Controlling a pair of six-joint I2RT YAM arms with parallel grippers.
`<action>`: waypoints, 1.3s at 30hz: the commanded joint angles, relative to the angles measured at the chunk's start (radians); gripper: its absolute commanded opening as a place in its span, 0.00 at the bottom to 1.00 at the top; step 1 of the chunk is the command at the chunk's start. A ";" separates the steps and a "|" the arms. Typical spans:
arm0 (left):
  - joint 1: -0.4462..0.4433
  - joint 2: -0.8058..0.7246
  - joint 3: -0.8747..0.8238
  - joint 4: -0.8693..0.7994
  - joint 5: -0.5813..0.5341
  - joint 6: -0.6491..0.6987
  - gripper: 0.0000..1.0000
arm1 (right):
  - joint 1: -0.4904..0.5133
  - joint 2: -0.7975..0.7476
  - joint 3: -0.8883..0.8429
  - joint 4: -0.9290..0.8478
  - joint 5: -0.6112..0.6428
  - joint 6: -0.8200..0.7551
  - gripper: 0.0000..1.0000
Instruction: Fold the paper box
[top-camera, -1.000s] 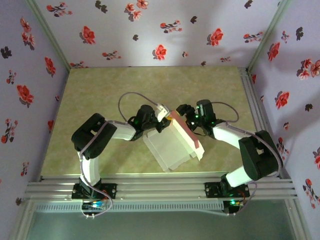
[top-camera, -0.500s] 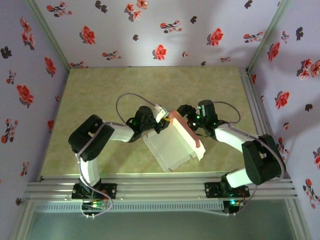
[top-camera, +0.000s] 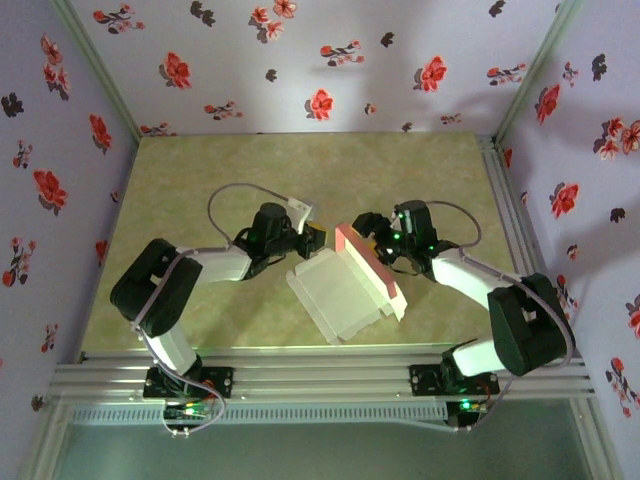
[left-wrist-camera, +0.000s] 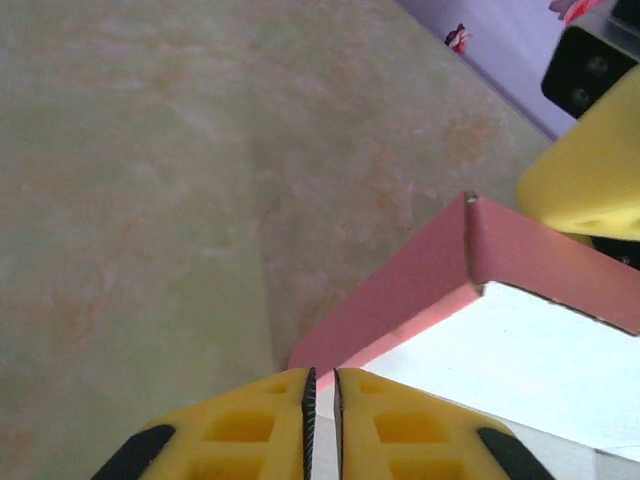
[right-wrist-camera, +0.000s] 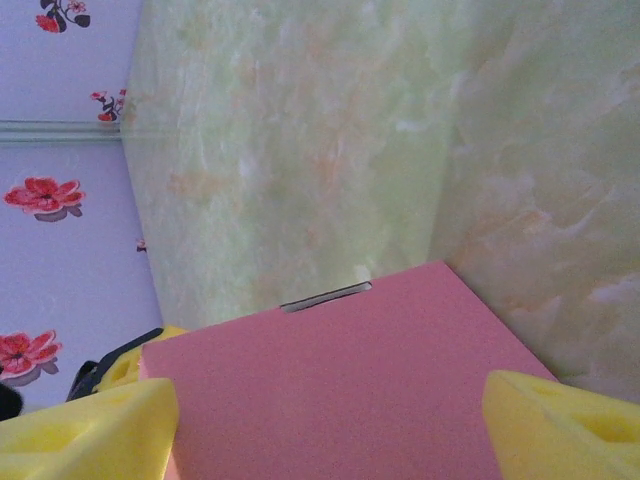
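Observation:
The paper box lies half-folded at the table's middle, whitish panels up, with one salmon-pink flap raised along its right side. My left gripper sits just left of the box's far corner, apart from it. In the left wrist view its jaws are nearly shut with nothing between them, and the pink wall stands just beyond. My right gripper is at the flap's far end. In the right wrist view it stands open, its fingers spread over the pink panel, which has a slot.
The green marbled tabletop has free room to the left and behind the box. Floral walls close in three sides. Aluminium rails run along the near edge and another rail along the right.
My left gripper has pulled back to the left, away from the box's pink edge. The left elbow swung outward. The right gripper and box hardly moved.

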 joint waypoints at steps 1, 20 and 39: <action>0.012 0.018 0.054 -0.090 0.082 -0.114 0.10 | -0.005 0.017 0.022 -0.005 -0.025 -0.028 0.80; -0.025 0.105 0.158 -0.318 0.081 -0.156 0.08 | -0.023 0.010 0.065 -0.013 -0.074 -0.087 0.81; -0.036 0.151 0.251 -0.425 0.091 -0.162 0.07 | -0.021 0.041 0.064 -0.045 -0.101 -0.161 0.81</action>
